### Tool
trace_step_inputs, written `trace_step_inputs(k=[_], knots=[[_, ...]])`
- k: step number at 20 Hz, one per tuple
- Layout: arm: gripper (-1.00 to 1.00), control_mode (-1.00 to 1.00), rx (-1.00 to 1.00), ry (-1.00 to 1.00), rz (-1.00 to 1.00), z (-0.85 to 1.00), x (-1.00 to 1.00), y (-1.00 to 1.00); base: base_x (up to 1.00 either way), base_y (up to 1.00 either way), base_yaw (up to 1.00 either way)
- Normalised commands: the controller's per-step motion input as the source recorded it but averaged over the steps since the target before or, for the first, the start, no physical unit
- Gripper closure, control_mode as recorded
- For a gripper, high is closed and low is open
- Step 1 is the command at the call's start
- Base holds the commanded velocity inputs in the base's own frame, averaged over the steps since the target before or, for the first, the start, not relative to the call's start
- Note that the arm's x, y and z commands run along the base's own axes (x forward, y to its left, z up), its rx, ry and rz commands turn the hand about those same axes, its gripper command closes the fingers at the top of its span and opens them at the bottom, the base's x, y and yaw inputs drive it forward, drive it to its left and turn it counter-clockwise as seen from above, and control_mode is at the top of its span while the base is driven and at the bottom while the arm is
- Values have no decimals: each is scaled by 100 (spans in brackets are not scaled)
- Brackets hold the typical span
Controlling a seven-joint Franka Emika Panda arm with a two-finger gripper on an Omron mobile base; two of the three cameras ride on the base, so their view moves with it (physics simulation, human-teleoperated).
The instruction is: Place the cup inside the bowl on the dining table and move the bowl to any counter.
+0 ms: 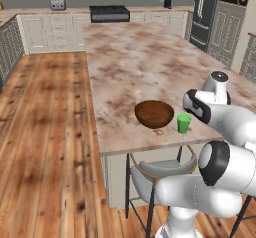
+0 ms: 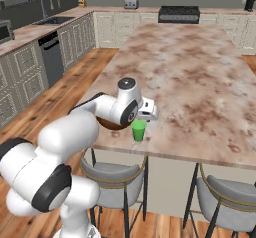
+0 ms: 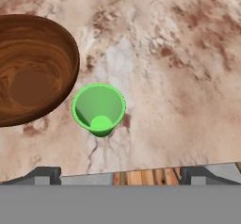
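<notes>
The small green cup (image 1: 184,123) (image 2: 139,130) (image 3: 99,109) stands upright and empty near the front edge of the dining table (image 1: 140,57) (image 2: 200,72) (image 3: 179,77). Just left of it, a small gap away, sits the wide dark wooden bowl (image 1: 154,114) (image 3: 33,70), also empty; in the right base view my arm covers most of the bowl (image 2: 111,124). My gripper (image 1: 194,107) (image 2: 150,114) (image 3: 121,175) hovers above the cup, pointing down at it, open, with nothing between its fingers.
Two grey stools (image 1: 160,169) (image 2: 227,202) are tucked under the table's front edge. A counter with a stove (image 1: 109,13), a toaster (image 1: 58,3) and a sink (image 2: 52,19) runs along the walls. A dark fridge (image 1: 207,12) stands at the right. Wooden floor (image 1: 45,132) lies left of the table.
</notes>
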Motion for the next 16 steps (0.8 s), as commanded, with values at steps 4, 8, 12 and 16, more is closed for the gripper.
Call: trace_step_inputs(k=[4,8,12,16], knots=[[-100,-100,0,0,0,-19,19,0,0,0,0],[-100,-100,0,0,0,-18,15,0,0,0,0],[-100,-100,0,0,0,-23,15,0,0,0,0],[-100,-100,0,0,0,-15,23,-10,0,0,0]])
